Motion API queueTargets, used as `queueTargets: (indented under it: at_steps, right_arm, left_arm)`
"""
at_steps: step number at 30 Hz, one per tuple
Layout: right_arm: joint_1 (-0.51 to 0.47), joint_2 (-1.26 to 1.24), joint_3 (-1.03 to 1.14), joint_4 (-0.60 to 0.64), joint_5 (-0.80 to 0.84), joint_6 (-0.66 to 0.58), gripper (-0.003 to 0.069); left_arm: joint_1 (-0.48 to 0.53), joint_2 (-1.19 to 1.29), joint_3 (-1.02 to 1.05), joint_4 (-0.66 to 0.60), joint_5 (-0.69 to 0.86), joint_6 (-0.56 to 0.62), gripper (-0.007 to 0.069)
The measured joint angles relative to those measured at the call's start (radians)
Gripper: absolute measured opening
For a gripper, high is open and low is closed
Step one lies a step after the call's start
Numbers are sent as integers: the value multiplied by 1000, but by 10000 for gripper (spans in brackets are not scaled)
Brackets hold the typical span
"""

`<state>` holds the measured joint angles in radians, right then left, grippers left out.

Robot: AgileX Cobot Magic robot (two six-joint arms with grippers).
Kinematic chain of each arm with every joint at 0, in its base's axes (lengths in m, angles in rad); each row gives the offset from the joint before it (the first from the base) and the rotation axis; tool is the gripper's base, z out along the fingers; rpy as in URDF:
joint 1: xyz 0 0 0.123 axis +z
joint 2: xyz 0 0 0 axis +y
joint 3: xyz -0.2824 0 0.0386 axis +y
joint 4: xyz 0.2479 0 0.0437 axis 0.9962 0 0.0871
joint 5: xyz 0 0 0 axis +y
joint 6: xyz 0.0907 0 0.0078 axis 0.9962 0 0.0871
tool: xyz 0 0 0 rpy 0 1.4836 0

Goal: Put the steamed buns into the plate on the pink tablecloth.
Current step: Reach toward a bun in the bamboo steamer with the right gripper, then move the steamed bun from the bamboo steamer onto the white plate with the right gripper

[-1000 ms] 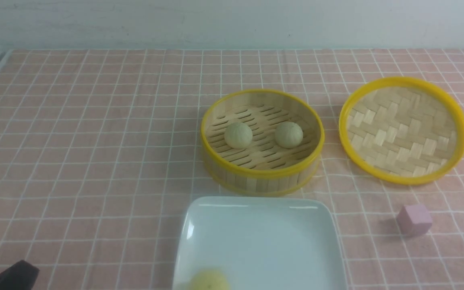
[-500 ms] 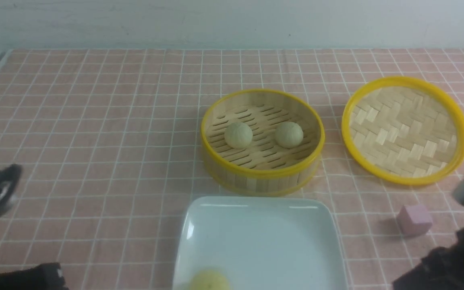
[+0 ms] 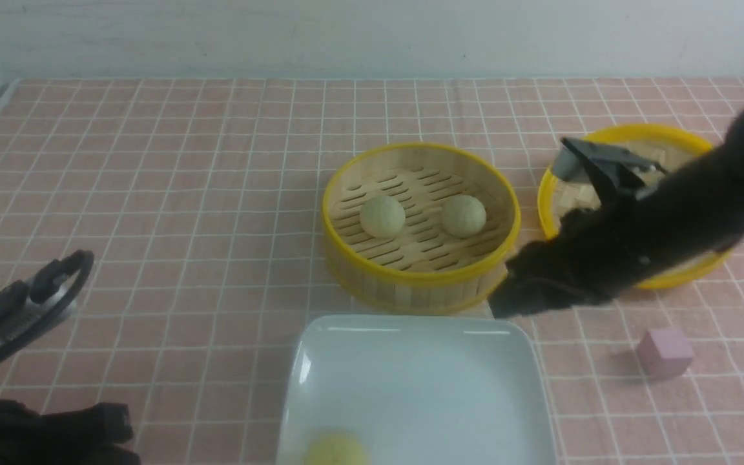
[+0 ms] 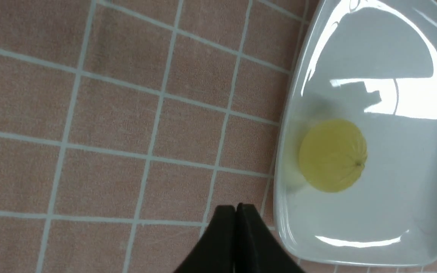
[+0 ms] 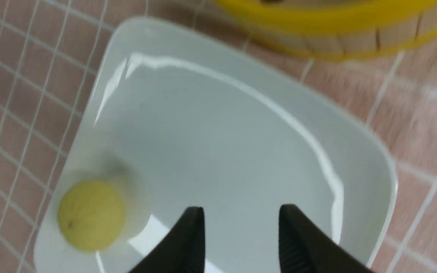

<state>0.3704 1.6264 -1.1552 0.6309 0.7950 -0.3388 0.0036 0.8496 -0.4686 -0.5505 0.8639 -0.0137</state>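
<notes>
Two steamed buns (image 3: 382, 216) (image 3: 464, 216) lie in the bamboo steamer (image 3: 411, 281) on the pink tablecloth (image 3: 152, 194). Another bun (image 3: 336, 453) (image 4: 332, 155) (image 5: 91, 214) rests in the white plate (image 3: 423, 381) (image 4: 393, 170) (image 5: 222, 132), near its front left corner. My right gripper (image 5: 241, 212) (image 3: 500, 303) hovers over the plate's far right corner beside the steamer, open and empty. My left gripper (image 4: 235, 207) is shut on nothing, above the cloth just left of the plate.
The woven bamboo lid (image 3: 630, 131) lies right of the steamer, partly hidden behind my right arm. A pink cube (image 3: 664, 352) sits on the cloth right of the plate. My left arm (image 3: 42, 426) fills the near left corner.
My right arm has swung in from the near right, across the lid, to the steamer's near right side, and its jaws have opened. The left arm has come further into view at the near left.
</notes>
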Motion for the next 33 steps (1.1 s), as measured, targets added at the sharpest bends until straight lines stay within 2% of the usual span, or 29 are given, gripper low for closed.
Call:
queueTargets:
  at_steps: [4, 8, 11, 14, 17, 20, 22, 27, 31, 33]
  right_arm:
    - [23, 160, -248, -198, 7, 157, 323]
    - [23, 301, -428, -402, -10, 297, 350]
    - [22, 389, -524, -484, -58, 365, 353]
    - [22, 457, -557, -497, -103, 383, 330]
    - [22, 503, -560, -498, -114, 387, 271]
    - [22, 522, -563, -498, -118, 388, 107]
    - [22, 501, -566, -498, -93, 387, 34]
    - [22, 394, -560, -484, 67, 364, 13]
    - [31, 152, -471, -412, 237, 348, 13]
    - [40, 91, -422, -396, 255, 345, 13]
  left_arm:
    - [0, 0, 0, 4, -11, 0, 25]
    - [0, 0, 0, 4, -13, 0, 32]
    - [0, 0, 0, 4, -14, 0, 39]
    - [0, 0, 0, 4, -15, 1, 45]
    - [0, 0, 0, 4, -15, 1, 50]
    - [0, 0, 0, 4, -16, 1, 53]
    - [0, 0, 0, 4, -17, 1, 56]
    - [0, 0, 0, 4, -23, 1, 62]
    - [0, 0, 0, 21, -23, 1, 70]
    - [0, 0, 0, 28, -23, 1, 72]
